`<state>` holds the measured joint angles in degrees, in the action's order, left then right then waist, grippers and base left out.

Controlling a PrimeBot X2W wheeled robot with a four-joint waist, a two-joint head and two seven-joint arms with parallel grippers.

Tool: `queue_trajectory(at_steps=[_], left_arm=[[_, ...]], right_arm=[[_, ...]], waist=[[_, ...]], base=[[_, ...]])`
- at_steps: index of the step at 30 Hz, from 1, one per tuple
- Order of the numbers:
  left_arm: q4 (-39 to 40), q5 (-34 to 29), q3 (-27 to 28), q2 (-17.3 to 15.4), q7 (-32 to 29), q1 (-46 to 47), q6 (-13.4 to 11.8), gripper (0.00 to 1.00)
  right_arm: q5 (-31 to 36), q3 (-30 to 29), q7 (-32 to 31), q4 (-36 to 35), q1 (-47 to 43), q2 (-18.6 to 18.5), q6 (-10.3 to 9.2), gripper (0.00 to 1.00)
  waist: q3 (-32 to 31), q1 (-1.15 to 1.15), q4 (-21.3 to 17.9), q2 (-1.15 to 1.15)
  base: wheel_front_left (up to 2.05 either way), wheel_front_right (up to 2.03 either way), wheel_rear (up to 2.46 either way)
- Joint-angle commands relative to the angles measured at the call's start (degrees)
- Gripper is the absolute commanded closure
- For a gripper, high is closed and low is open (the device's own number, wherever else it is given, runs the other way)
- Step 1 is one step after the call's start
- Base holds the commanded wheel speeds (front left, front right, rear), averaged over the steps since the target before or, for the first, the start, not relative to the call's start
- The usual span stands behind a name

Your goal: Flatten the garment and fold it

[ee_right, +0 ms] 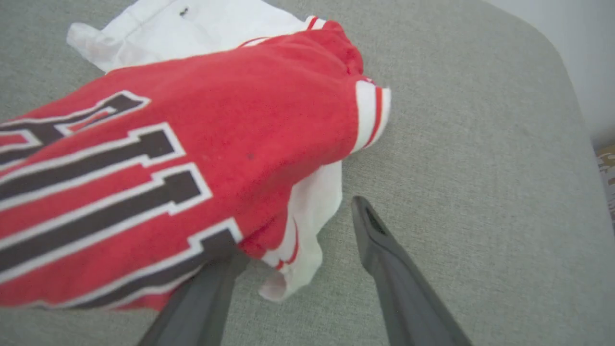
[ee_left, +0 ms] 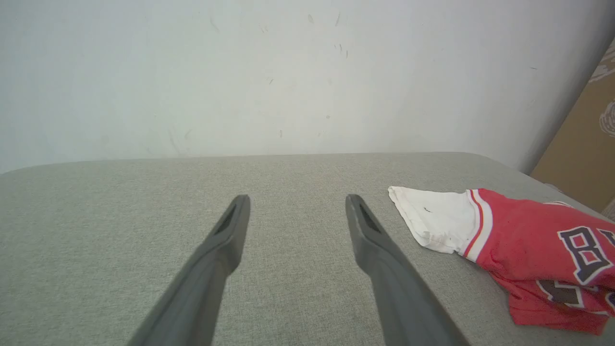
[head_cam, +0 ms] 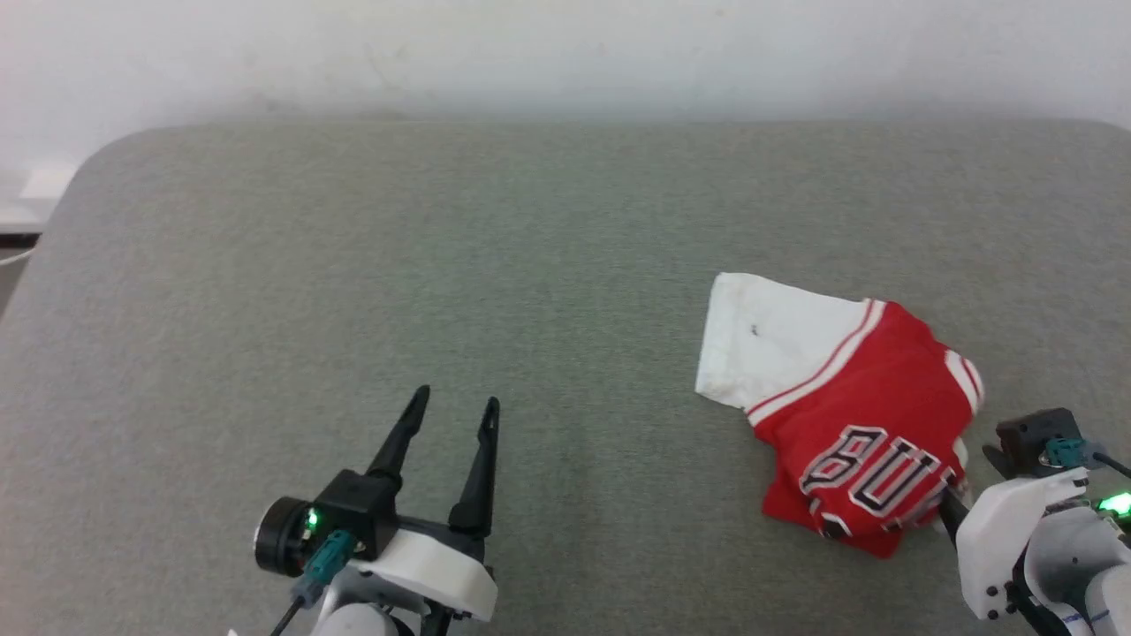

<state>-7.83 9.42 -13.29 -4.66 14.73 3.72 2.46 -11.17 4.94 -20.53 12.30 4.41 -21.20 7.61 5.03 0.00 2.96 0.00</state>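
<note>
Presently the bunched, creased red knit T-shirt (head_cam: pixel 870 397), with white sleeves, striped trim and black white-edged lettering, lies at the near right of the grey woven, round-cornered padded surface (head_cam: pixel 398 247); its print is partly folded under and unreadable in full. The right gripper (ee_right: pixel 295 228) is spread wide and grips nothing, with one fingertip hidden beneath the red cloth and the other over bare weave. The left gripper (head_cam: pixel 456 399), parted and empty, sits well apart from the shirt, facing a scuffed white wall (ee_left: pixel 288 72).
</note>
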Motion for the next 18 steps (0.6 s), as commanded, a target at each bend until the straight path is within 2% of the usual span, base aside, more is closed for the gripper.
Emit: queue_trajectory(at_steps=[1,7,12,16,18], left_arm=[[-1.1,-0.34,-0.66,0.24,0.27,1.3,0.75,0.0],[-4.13,0.62,-2.8,0.57,-2.46,5.19,2.04,0.0],[-7.8,1.64,-4.51,0.8,-10.37,11.35,2.76,0.0],[-11.87,1.8,-6.6,1.06,-18.11,17.57,3.15,0.0],[-14.67,2.98,-7.69,1.29,-22.21,20.37,3.45,0.0]], right_arm=[[-0.42,-0.08,1.65,-1.51,-0.15,0.47,-0.12,0.0],[-1.79,-0.43,3.73,-7.8,-2.49,1.34,-0.12,0.0],[-1.64,-1.8,4.95,-14.89,-4.36,2.07,-0.12,0.0],[-1.29,-5.97,6.4,-18.12,-4.31,5.94,-0.12,0.0],[0.22,-6.32,7.3,-18.88,-4.15,6.53,-0.12,0.0]], waist=[[0.08,0.0,-4.44,0.0],[1.47,0.0,-7.52,0.0],[3.86,0.0,-11.13,0.0],[5.99,0.0,-14.02,0.0],[6.88,0.0,-15.06,0.0]], base=[[0.0,0.0,0.0],[0.0,0.0,0.0],[0.0,0.0,0.0],[0.0,0.0,0.0],[0.0,0.0,0.0]])
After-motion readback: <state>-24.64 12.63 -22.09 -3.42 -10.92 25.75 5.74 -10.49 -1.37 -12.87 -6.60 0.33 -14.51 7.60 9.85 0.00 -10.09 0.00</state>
